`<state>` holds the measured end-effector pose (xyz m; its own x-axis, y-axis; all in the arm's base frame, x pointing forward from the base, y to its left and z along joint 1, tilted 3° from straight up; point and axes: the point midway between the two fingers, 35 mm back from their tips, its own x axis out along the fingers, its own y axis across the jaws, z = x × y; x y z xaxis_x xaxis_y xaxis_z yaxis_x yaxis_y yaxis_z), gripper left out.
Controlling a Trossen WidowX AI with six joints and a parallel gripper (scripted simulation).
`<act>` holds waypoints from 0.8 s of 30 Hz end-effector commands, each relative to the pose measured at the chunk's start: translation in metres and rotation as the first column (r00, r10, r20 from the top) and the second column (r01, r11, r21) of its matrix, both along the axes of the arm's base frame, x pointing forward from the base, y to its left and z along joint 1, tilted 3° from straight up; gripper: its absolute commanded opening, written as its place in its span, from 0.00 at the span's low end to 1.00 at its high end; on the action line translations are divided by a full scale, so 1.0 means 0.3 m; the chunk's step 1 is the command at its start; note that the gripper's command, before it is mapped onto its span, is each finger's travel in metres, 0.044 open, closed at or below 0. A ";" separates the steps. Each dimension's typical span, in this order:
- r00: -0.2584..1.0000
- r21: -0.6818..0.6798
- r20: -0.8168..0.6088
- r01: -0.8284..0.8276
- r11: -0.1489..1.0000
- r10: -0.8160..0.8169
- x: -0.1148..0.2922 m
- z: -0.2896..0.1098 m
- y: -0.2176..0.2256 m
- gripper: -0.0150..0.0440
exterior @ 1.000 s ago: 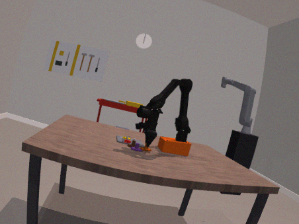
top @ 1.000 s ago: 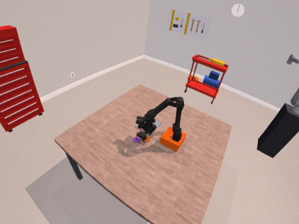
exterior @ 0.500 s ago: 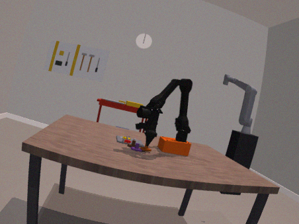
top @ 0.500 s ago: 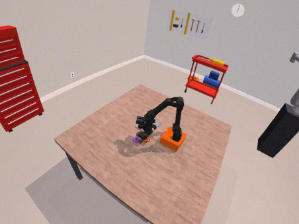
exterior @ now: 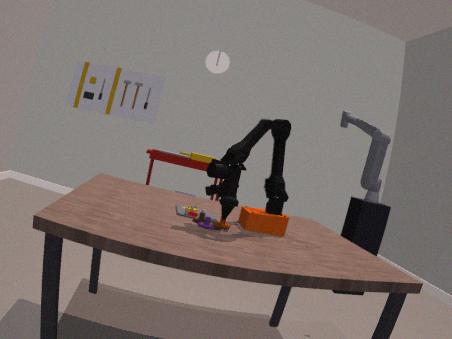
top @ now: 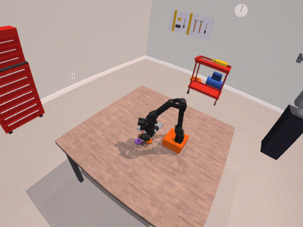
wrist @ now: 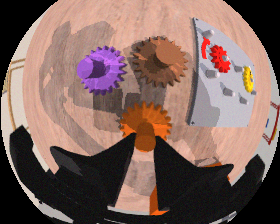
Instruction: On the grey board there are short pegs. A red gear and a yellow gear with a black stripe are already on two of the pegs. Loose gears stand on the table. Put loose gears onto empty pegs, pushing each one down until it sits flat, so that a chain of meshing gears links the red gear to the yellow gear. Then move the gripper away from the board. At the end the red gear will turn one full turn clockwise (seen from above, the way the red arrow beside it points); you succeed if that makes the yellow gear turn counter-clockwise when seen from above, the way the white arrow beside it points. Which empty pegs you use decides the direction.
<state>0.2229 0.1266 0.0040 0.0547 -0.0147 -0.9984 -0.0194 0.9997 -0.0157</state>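
My gripper (wrist: 145, 137) (exterior: 223, 219) is shut on the round hub of the orange gear (wrist: 146, 119) (exterior: 223, 225), which is at table height. A purple gear (wrist: 102, 71) (exterior: 206, 223) (top: 138, 141) and a brown gear (wrist: 160, 60) stand on the table beyond it in the wrist view. The grey board (wrist: 205, 102) is at the right of the wrist view. On it are the red gear (wrist: 220, 59), with the red arrow (wrist: 203, 48) beside it, and the yellow gear (wrist: 248, 79). Several short pegs without gears show on the board. The white arrow cannot be made out.
The arm's orange base box (top: 175, 140) (exterior: 263, 221) stands on the wooden table (top: 110, 122) (exterior: 125, 212), close to the orange gear. The brown gear stands between the purple gear and the board in the wrist view.
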 end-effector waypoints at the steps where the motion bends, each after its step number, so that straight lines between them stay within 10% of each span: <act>1: 1.000 0.011 0.023 0.002 1.000 -0.003 0.021 0.051 0.016 0.25; 24: 1.000 0.012 0.024 0.002 1.000 -0.003 0.017 0.250 0.043 0.25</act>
